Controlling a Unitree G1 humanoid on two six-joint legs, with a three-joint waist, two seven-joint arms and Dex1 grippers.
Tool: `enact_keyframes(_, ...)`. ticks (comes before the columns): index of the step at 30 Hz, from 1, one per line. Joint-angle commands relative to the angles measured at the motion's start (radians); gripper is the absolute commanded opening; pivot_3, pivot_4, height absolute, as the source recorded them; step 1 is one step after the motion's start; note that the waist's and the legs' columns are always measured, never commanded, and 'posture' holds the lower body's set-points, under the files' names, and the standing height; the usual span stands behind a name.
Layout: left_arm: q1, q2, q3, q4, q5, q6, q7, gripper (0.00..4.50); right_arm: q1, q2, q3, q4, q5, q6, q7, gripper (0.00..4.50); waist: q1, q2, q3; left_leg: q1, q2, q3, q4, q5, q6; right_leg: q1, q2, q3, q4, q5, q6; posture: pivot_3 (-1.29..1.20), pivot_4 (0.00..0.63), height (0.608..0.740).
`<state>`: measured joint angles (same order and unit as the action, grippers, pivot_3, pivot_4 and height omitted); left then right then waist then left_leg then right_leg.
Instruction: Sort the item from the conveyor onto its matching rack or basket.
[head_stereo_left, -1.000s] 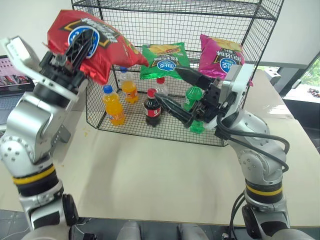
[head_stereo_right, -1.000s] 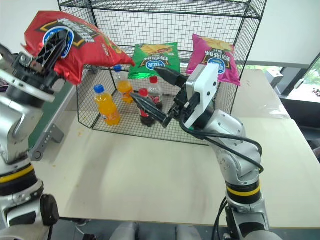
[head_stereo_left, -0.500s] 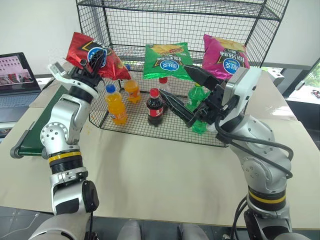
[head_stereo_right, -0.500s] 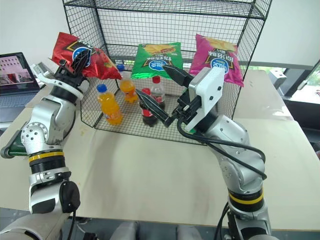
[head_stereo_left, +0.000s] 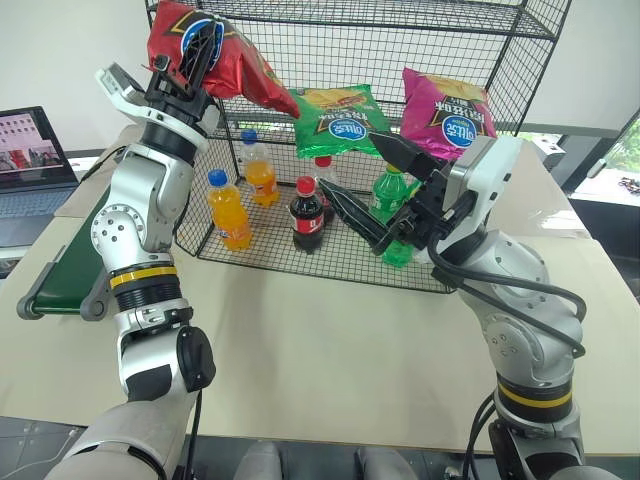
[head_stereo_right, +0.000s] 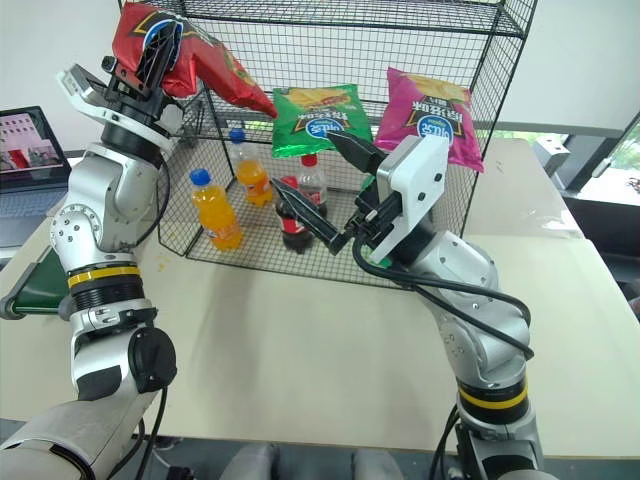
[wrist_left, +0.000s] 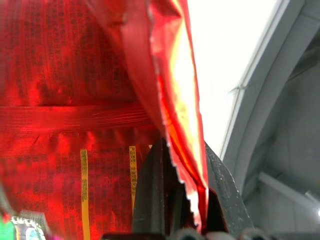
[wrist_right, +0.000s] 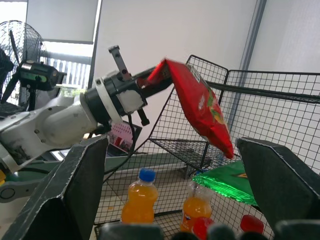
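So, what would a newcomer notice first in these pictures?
First, the red chip bag, held high at the wire rack's upper left corner by the shut left end effector. Next, the green bag and magenta bag on the rack, with the right end effector open before the bottles.

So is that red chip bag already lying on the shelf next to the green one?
No, the red chip bag is pinched in the left gripper, held up in the air at the black wire rack's left end, above the green bag.

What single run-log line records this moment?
left claw: shut on red chip bag | bag: raised beside wire rack | right claw: open, empty
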<state>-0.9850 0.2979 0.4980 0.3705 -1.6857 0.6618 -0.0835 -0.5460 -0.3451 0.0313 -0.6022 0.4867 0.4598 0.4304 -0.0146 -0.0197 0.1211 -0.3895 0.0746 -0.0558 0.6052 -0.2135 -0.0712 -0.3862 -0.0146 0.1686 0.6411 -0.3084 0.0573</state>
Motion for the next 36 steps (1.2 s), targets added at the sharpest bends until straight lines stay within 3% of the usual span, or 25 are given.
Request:
enact_keyframes(1, 0.015, -0.006, 0.026, 0.01, 0.04, 0.001, -0.028, 0.09, -0.024, 0.002, -0.005, -0.035, -0.002, -0.006, -0.012, 4.5, 0.0, 0.0, 0.0, 0.0, 0.0, 0.0, 0.0, 0.0, 0.0, 0.0, 0.0, 0.0, 0.0, 0.0, 0.0, 0.0, 0.15, 0.74)
enact_keyframes(16, 0.191, -0.087, 0.105, -0.201, 0.07, -0.058, 0.214, 0.09, -0.01, -0.003, -0.005, -0.035, -0.006, 0.001, -0.011, 4.5, 0.004, 0.0, 0.0, 0.0, 0.0, -0.001, 0.001, 0.0, 0.0, 0.0, 0.0, 0.0, 0.0, 0.0, 0.0, 0.0, 0.15, 0.74)
enact_keyframes(25, 0.013, -0.17, 0.062, -0.081, 0.238, -0.198, 0.235, 0.09, -0.029, 0.01, 0.02, -0.021, -0.064, 0.013, -0.053, 4.5, 0.009, -0.001, 0.0, -0.001, -0.001, -0.001, 0.001, 0.0, 0.0, 0.001, 0.0, 0.0, -0.001, 0.001, 0.001, 0.0, 0.15, 0.74)
enact_keyframes(36, -0.146, -0.155, 0.108, 0.17, 0.371, -0.296, 0.17, 0.09, -0.016, 0.013, 0.016, -0.042, -0.086, 0.034, -0.087, 4.5, 0.002, -0.001, 0.0, -0.001, 0.0, 0.0, 0.0, 0.0, 0.0, 0.0, 0.0, 0.0, -0.002, 0.0, 0.001, 0.0, 0.15, 0.74)
